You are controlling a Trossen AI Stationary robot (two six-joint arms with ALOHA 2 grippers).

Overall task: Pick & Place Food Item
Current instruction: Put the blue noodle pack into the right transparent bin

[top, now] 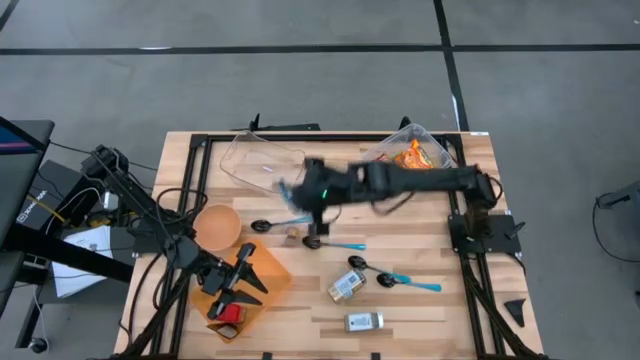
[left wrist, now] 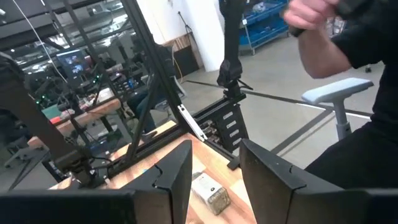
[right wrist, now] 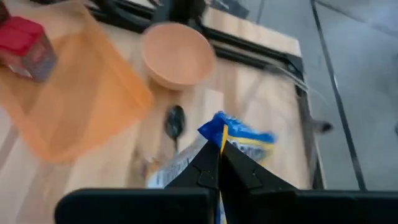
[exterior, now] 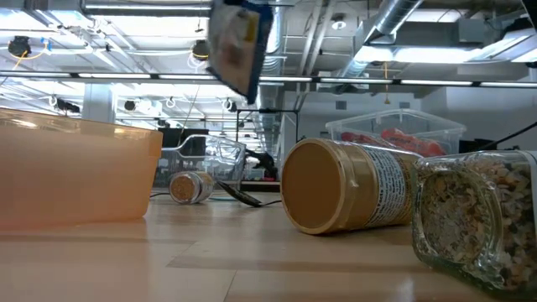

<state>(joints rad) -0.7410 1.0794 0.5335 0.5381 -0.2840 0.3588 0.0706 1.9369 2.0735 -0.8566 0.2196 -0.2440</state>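
Observation:
The food item is a blue, yellow and white snack packet (right wrist: 244, 140), held in the air by my right gripper (right wrist: 219, 152) over the middle of the table (top: 400, 310). In the high view the packet (top: 288, 190) is at the near right corner of the empty clear tub (top: 262, 160). In the low view it (exterior: 239, 40) hangs high above the tabletop. My left gripper (left wrist: 214, 171) stands open and level at the near left, over the orange mat (top: 262, 290), with nothing between its fingers. My right gripper pinches the packet's blue upper edge (right wrist: 216, 129) between its two shut fingertips. The fingers slant down from the table's right side. The packet hangs below them, lifted clear of the table.
A clear tub with orange and red food (top: 415, 152) sits at the far right. Spoons (top: 385, 277), two jars (top: 347, 288) (top: 363, 321) and a red box (top: 231, 314) lie on the near half. A person (left wrist: 323, 37) is beyond the table in the left wrist view.

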